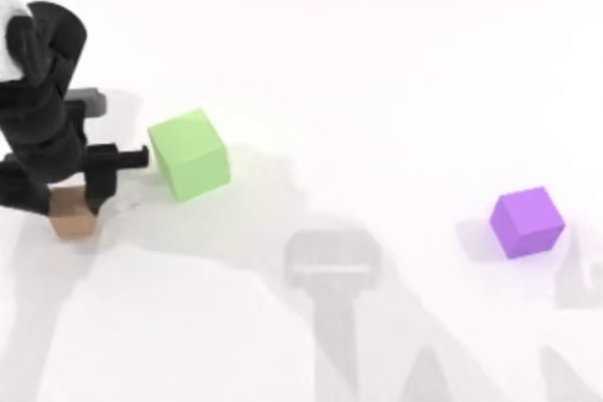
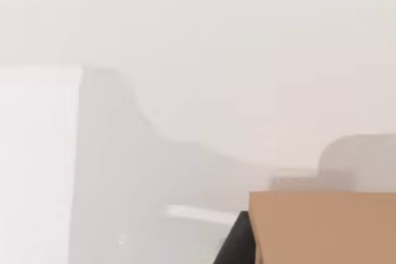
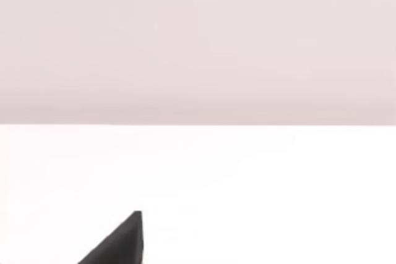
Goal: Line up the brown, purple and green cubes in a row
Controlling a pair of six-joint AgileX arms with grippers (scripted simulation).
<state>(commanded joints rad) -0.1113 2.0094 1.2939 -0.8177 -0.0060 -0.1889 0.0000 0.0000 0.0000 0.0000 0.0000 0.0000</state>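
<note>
A: Where does the brown cube sit relative to the left gripper?

B: Right under its fingers, at the desk's left; whether they are clamped on it I cannot tell. The wrist view shows the cube close against one dark finger.

A: And the others?

B: The green cube is just beyond the fingers to the right, the purple cube well apart; the right gripper's spread I cannot tell

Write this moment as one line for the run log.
left end effector: at brown cube, table's left | green cube: beside | purple cube: far right | row: not formed
</note>
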